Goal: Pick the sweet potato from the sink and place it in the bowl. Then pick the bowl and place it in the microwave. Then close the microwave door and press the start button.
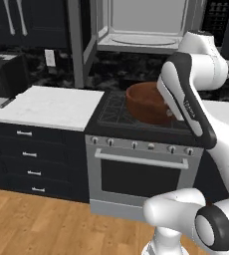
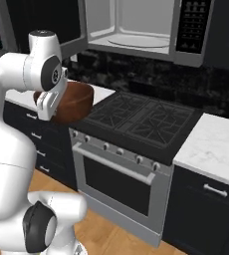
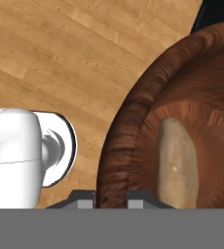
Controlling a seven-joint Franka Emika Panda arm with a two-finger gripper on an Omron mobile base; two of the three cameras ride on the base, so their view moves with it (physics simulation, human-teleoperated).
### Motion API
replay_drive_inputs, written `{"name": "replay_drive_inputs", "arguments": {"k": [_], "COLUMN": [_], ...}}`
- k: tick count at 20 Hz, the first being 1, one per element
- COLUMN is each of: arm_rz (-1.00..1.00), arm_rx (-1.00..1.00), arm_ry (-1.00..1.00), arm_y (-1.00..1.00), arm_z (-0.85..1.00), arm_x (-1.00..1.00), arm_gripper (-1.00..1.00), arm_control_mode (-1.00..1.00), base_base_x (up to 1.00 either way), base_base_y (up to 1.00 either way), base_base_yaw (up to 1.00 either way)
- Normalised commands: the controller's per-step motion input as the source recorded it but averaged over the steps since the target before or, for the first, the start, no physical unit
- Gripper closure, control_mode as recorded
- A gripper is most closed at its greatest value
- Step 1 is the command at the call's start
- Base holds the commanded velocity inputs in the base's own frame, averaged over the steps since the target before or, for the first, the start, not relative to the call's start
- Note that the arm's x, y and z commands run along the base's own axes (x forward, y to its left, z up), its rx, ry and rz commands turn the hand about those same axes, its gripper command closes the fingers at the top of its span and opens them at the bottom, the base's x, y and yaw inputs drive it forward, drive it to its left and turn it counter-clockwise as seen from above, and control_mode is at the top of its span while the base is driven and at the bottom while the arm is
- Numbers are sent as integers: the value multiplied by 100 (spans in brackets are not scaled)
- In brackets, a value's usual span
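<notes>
With the hand (image 3: 111, 197) pinching its rim, bowl (image 1: 147, 102) aloft before stove (image 2: 136, 122), sweet potato (image 3: 177, 163) inside, beneath open microwave (image 2: 136, 25).

bowl (image 1: 145, 103) partly behind arm, sweet potato (image 3: 177, 163) cut by grey band

Matt wood-grain bowl (image 3: 182, 87), dull rough-skinned sweet potato (image 3: 177, 163), wood-plank floor (image 3: 60, 48) – semi-gloss

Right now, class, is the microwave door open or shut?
Open. The microwave shows its light interior and round turntable plate, and the microwave door stands swung out at its left side.
</notes>
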Motion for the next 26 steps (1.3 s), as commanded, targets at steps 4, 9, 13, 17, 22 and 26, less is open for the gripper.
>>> {"name": "replay_drive_inputs", "arguments": {"k": [4,9,13,17,22,26], "arm_rz": [0,0,0,0,0,0], "arm_rx": [0,0,0,0,0,0], "arm_ry": [0,0,0,0,0,0], "arm_y": [0,0,0,0,0,0], "arm_z": [0,0,0,0,0,0], "arm_x": [0,0,0,0,0,0], "arm_gripper": [100,100,100,100,100,100], "arm_control_mode": [100,100,100,100,100,100], "base_base_x": [36,45,54,52,55,59], "base_base_y": [-50,-31,-2,-22,-10,0], "base_base_yaw": [21,18,13,15,13,10]}}
